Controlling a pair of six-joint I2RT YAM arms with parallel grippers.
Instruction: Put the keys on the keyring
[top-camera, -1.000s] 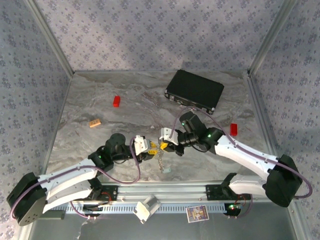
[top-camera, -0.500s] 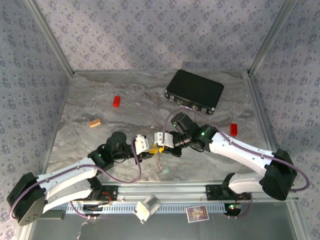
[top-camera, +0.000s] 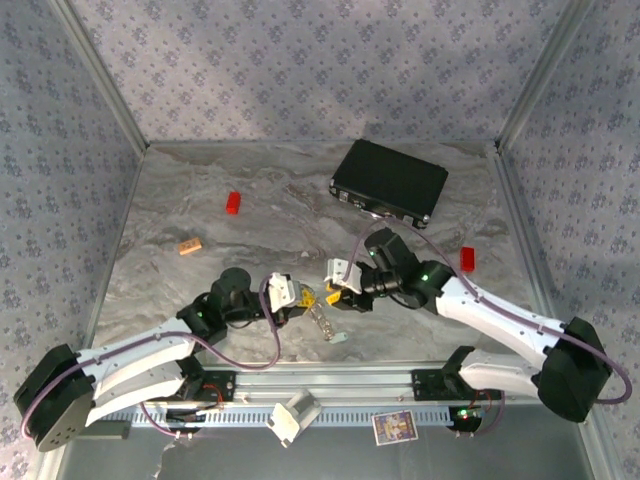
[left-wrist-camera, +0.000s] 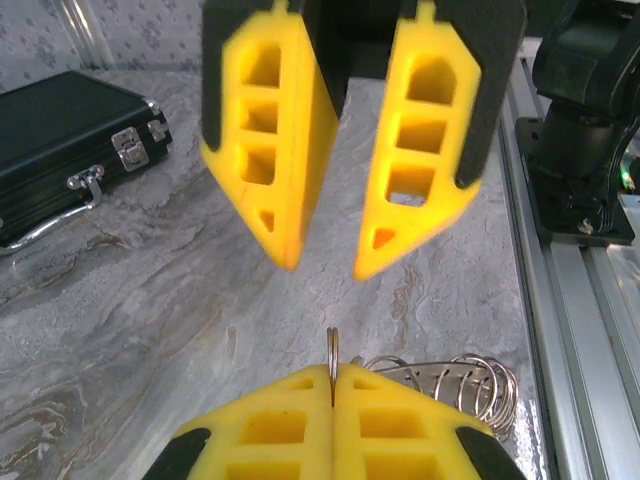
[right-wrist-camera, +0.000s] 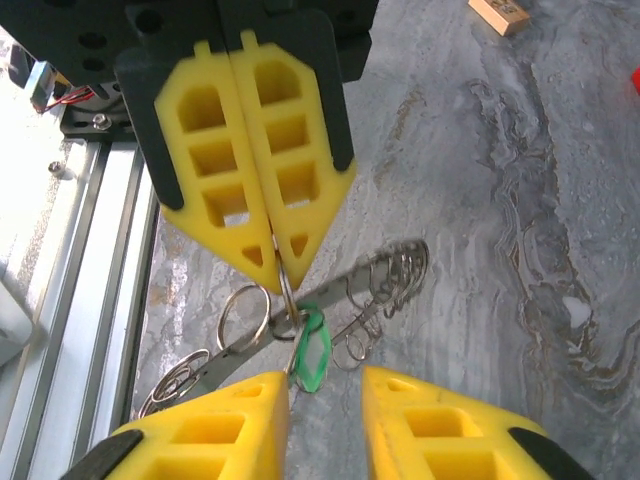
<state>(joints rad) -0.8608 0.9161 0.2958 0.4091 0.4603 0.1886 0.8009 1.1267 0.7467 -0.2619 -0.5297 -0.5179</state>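
My left gripper (left-wrist-camera: 333, 372) is shut on the edge of a thin silvery keyring (left-wrist-camera: 332, 350), held a little above the table. From it hangs a metal strip with several small rings (right-wrist-camera: 390, 275) and a key with a mint-green head (right-wrist-camera: 311, 345). In the top view this bunch (top-camera: 322, 318) dangles between the two grippers near the table's front. My right gripper (right-wrist-camera: 325, 385) stands open, facing the left one, its fingers clear of the green key and gripping nothing. The right wrist view has the left fingers (right-wrist-camera: 250, 150) pressed together on the ring.
A black case (top-camera: 390, 180) lies at the back right. A red block (top-camera: 233, 203) and an orange-tan block (top-camera: 190, 245) sit at the left, another red block (top-camera: 467, 259) at the right. The metal rail (top-camera: 330, 385) runs along the near edge.
The left gripper has closed onto the ring. The right gripper has let go, opened and drawn back slightly to the right; the bunch now hangs from the left gripper.
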